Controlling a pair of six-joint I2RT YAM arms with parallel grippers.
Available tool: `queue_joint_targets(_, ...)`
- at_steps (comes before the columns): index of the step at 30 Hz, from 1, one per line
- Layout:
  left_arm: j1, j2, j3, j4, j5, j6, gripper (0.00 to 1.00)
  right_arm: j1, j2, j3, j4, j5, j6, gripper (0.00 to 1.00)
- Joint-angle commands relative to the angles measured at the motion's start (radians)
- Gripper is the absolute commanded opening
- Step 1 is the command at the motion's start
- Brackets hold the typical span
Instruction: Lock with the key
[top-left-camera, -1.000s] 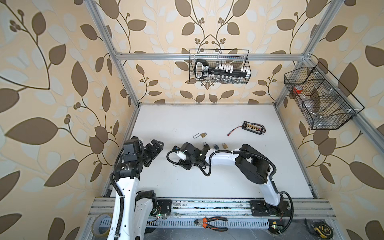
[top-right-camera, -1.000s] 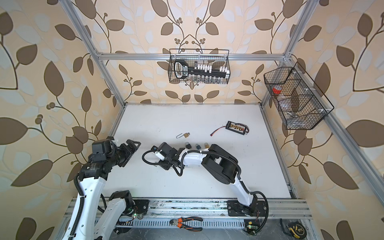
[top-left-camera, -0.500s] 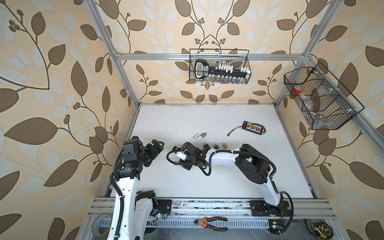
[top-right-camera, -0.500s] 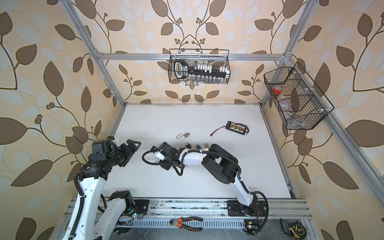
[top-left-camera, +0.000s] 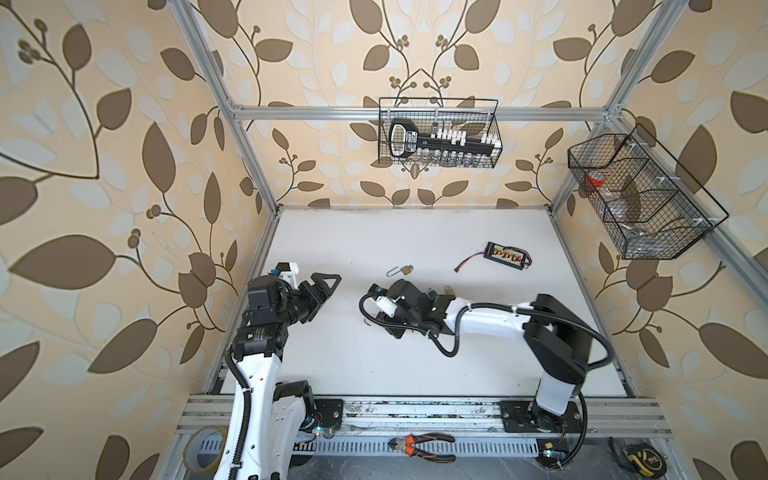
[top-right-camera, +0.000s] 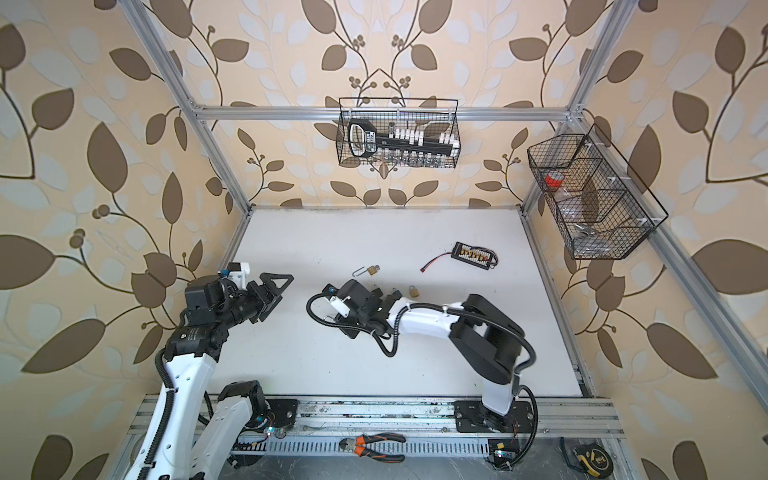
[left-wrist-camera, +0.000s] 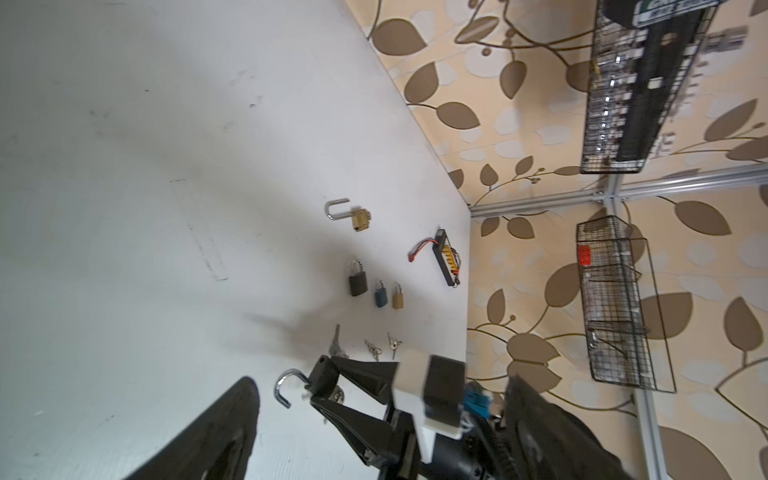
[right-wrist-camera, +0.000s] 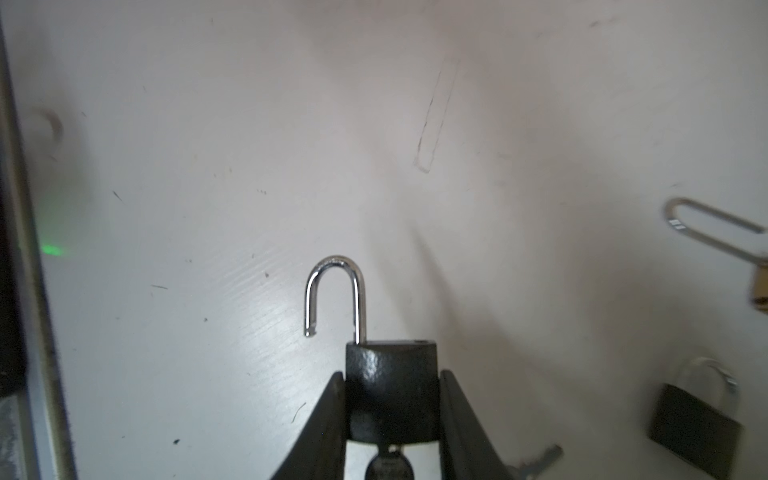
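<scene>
- The right gripper (right-wrist-camera: 391, 376) is clamped on the body of the dark padlock (right-wrist-camera: 390, 399), close to the white table (right-wrist-camera: 208, 166), near its middle.
- The shackle (right-wrist-camera: 336, 286) stands open, with 1 end free of the body; a key (right-wrist-camera: 388, 467) sits in the bottom.
- The left gripper (top-left-camera: 319, 289) hangs wide and empty, well apart.
- Step in hand, judged: lifting and carrying the lock. The next move likely calls for pressing the shackle home, then turning the key.
</scene>
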Motion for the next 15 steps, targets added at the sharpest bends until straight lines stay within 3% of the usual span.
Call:
queue_joint_targets(1, -0.052, -0.032, 0.012, 0.211, 0.118, -0.038, 0.92, -0.013, -0.150, -0.078, 0.084, 0.024, 0.049, 0.00)
queue_joint_targets(7, -0.292, 0.029, 0.032, 0.372, 0.069, -0.052, 0.89, -0.024, -0.385, -0.212, 0.156, 0.019, 0.048, 0.00)
queue_joint_targets(11, -0.468, 0.105, 0.062, 0.390, -0.009, -0.003, 0.84, -0.030, -0.479, -0.245, 0.160, 0.049, 0.039, 0.00)
queue_joint_targets(15, -0.570, 0.161, 0.065, 0.454, -0.038, 0.003, 0.79, -0.074, -0.533, -0.252, 0.143, -0.041, 0.063, 0.00)
